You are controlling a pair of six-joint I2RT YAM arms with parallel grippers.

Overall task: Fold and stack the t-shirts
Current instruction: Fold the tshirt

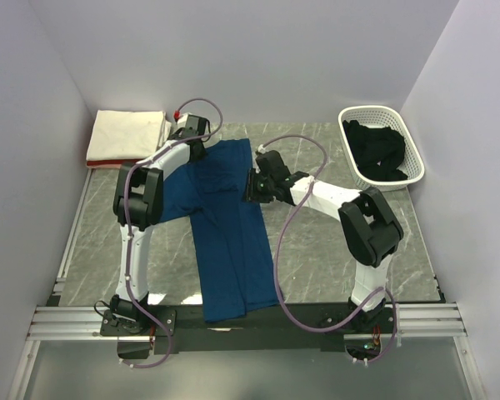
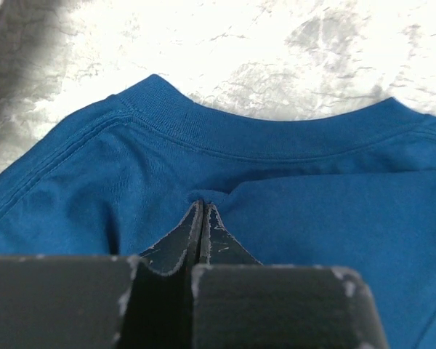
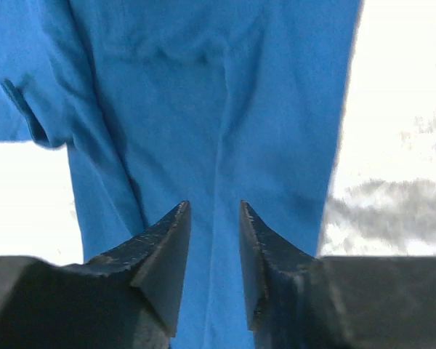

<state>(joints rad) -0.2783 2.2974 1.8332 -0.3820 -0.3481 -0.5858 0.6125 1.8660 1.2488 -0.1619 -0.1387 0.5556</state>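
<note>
The navy blue t-shirt (image 1: 229, 250) lies lengthwise down the centre of the frame, its hem at the near edge of the table (image 1: 333, 250). Over its middle the right gripper (image 3: 214, 214) hovers with jaws apart, gripping nothing. Farther up, the left gripper (image 2: 203, 211) is clenched on a pucker of cloth just below the collar. At upper left a cream-white shirt (image 1: 129, 133) sits folded on a pink-red one (image 1: 108, 162). At upper right a black shirt (image 1: 375, 150) lies in the basket (image 1: 368, 110).

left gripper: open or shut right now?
Shut on the shirt. In the left wrist view the left gripper has its fingers pressed together, with cloth puckered at the tips just below the collar.
</note>
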